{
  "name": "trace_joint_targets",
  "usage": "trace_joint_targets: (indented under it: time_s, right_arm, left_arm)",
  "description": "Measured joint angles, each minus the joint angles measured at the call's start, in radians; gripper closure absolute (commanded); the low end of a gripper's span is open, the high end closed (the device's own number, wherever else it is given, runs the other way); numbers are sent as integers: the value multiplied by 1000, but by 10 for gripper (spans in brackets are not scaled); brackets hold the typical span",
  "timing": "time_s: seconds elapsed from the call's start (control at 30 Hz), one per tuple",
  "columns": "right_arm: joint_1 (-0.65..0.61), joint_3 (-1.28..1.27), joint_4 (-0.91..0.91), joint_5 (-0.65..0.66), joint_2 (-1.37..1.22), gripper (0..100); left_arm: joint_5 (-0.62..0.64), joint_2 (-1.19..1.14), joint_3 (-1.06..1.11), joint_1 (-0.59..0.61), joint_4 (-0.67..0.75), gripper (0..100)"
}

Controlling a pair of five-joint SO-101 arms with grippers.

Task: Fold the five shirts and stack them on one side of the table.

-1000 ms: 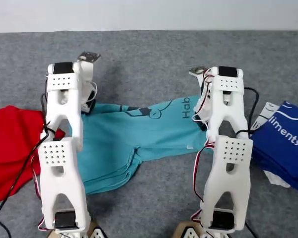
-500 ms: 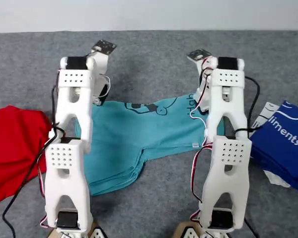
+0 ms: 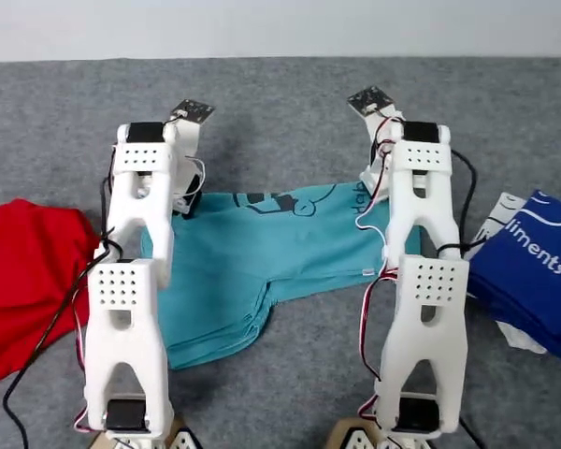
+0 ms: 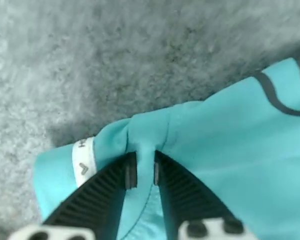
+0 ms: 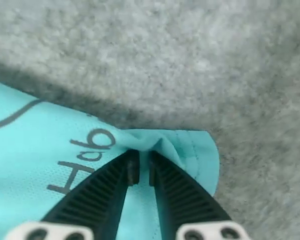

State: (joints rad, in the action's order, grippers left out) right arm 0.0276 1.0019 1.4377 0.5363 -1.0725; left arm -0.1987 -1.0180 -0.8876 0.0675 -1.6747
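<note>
A teal shirt with dark print lies across the middle of the grey table, between the two arms. My left gripper is slightly open over a fold of the teal shirt at its far left edge, beside a white neck label. My right gripper is shut on a fold of the teal shirt at its far right corner, next to the dark lettering. In the high view the left gripper and the right gripper are at the shirt's far edge.
A red shirt lies crumpled at the left side of the table. A dark blue shirt with white print rests at the right edge, on top of something white. Grey carpet-like surface stretches beyond the shirt.
The right arm has moved to the teal shirt's far edge, away from the camera side. The left arm has shifted right.
</note>
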Motion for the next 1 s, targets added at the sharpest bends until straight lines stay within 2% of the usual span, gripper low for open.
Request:
trace_joint_targets:
  time_s: [0.4, 0.63, 0.77, 1.0]
  right_arm:
    - [63, 164, 103, 9, -6, 938]
    - [58, 279, 219, 9, -6, 934]
    - [44, 354, 313, 9, -6, 934]
    - [28, 364, 318, 11, -2, 934]
  left_arm:
    - [3, -3, -91, 5, -49, 966]
    - [3, 103, -87, -20, -52, 964]
    - [3, 161, -5, -68, -52, 963]
    - [3, 259, 164, -127, -52, 967]
